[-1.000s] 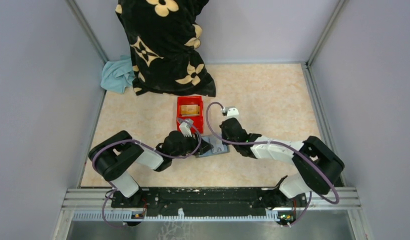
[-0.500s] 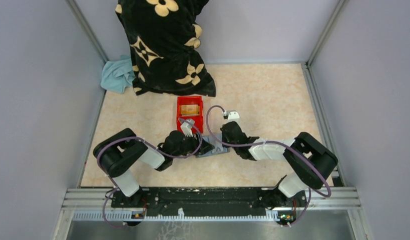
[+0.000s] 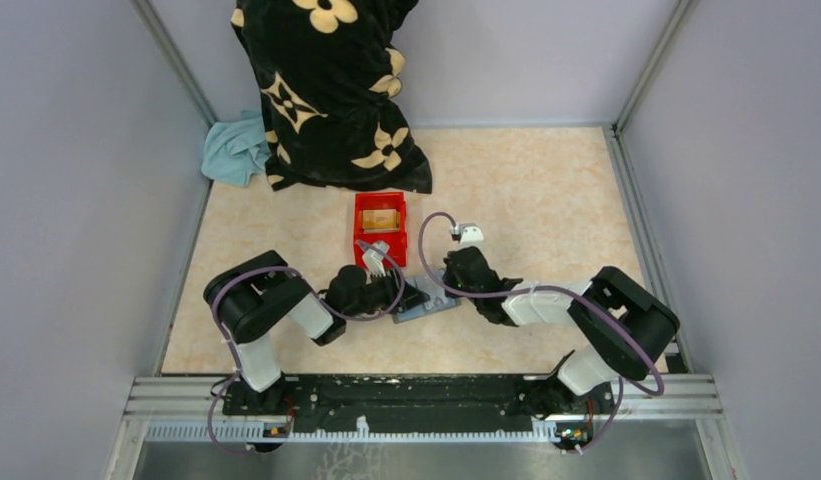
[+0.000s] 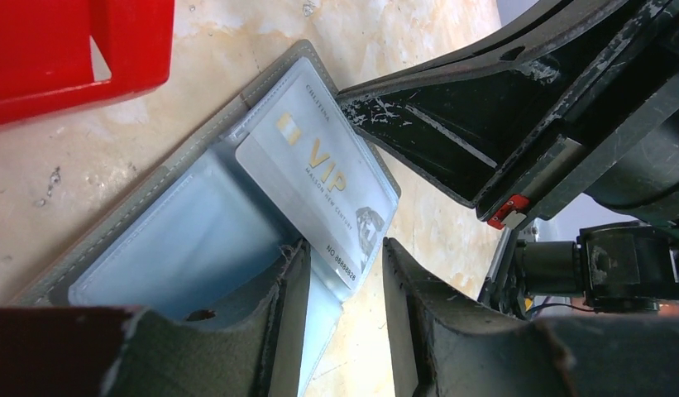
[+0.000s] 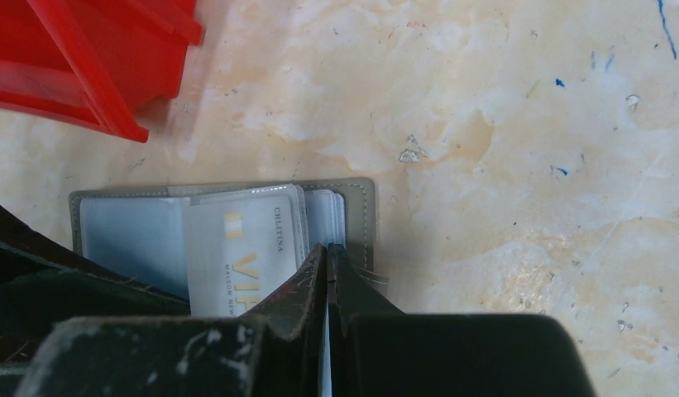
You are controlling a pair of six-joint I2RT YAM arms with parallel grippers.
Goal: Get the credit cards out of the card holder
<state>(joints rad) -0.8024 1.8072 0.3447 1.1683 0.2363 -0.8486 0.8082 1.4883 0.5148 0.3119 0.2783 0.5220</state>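
on the counter the card holder lies open, a silver card poking out, and the left gripper, still spread, has just narrowed around its corner, likely for the pull, while the right gripper, pressed together, pins the holder.

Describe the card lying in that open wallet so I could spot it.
Find the red bin mid-table; on the robot's side of it lies an open grey card holder. Its silver card lies across the blue-grey inside, the only one showing gold VIP lettering.
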